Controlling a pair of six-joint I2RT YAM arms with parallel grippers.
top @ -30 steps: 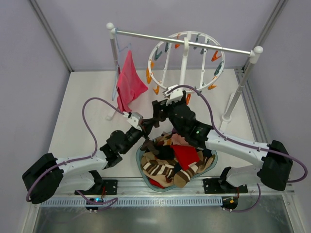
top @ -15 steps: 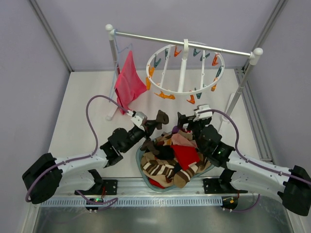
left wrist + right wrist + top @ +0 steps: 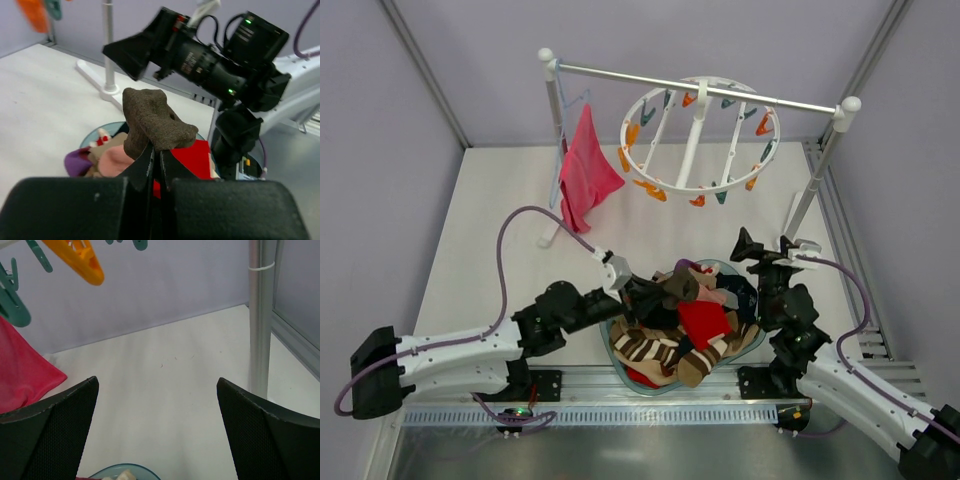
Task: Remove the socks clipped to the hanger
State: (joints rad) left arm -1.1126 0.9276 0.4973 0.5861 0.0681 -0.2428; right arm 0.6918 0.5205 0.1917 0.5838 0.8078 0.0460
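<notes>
The hanger [image 3: 642, 108], a white ring with orange and teal clips, hangs from the metal rail; only clips show on it. My left gripper [image 3: 660, 292] is shut on a dark brown sock [image 3: 682, 284] and holds it over the basin's pile of socks [image 3: 670, 345]. In the left wrist view the sock [image 3: 152, 122] stands bunched above the closed gripper [image 3: 156, 150]. My right gripper [image 3: 766, 250] is open and empty at the basin's right rim, below the hanger. Its fingers [image 3: 60, 425] frame bare table, with one orange clip [image 3: 80, 260] overhead.
A teal basin [image 3: 756, 345] holds red, striped, pink and brown socks near the arms' bases. A pink cloth [image 3: 585, 170] hangs at the rail's left end. The rail's right post [image 3: 815, 185] stands close to my right arm. Its pole [image 3: 261, 315] is near the right finger.
The right arm has drawn back from the hanger to the basin's right side, staying open. The left gripper has carried the brown sock over the basin. The hanger has swung.
</notes>
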